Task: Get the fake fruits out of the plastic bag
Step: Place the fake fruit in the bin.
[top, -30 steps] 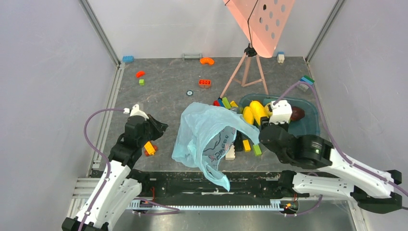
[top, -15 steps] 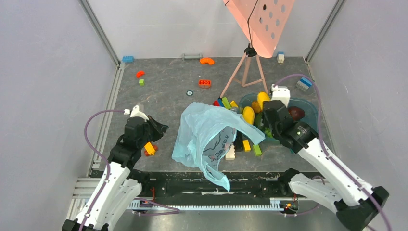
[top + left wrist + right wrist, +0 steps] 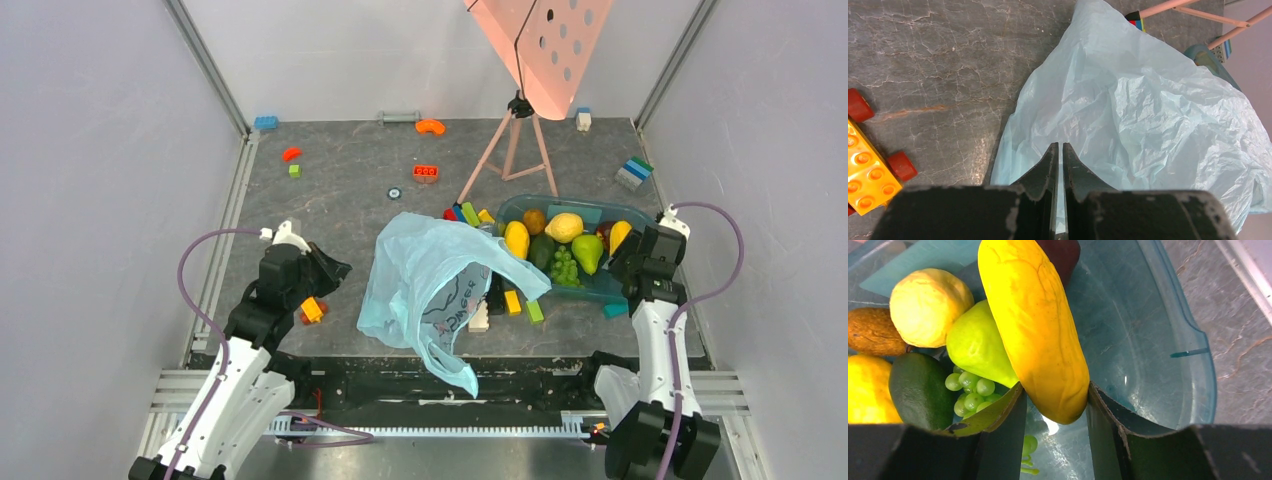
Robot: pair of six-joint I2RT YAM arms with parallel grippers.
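Right gripper (image 3: pixel 1055 390) clamps long glossy yellow plastic fruit (image 3: pixel 1033 325) by its near end, axis pointing away over teal see-through tub (image 3: pixel 1158 340); left gripper (image 3: pixel 1058 150) closed, empty, facing crinkly light-blue bag (image 3: pixel 1128 115).

— What are the arms built like?
— The left arm (image 3: pixel 238 388) and right arm (image 3: pixel 655 338) both have white shells on the long links and black housings at the joints.
— Cables?
— A purple cable (image 3: pixel 183 275) bows out at the left arm's nine o'clock. A second purple cable (image 3: pixel 738 240) arcs at the right arm's three o'clock. Each meets a white plug (image 3: pixel 285 233).
— Fingers?
— The left gripper (image 3: pixel 1058 147) has black fingers (image 3: pixel 1040 175) with pale, chipped edges.
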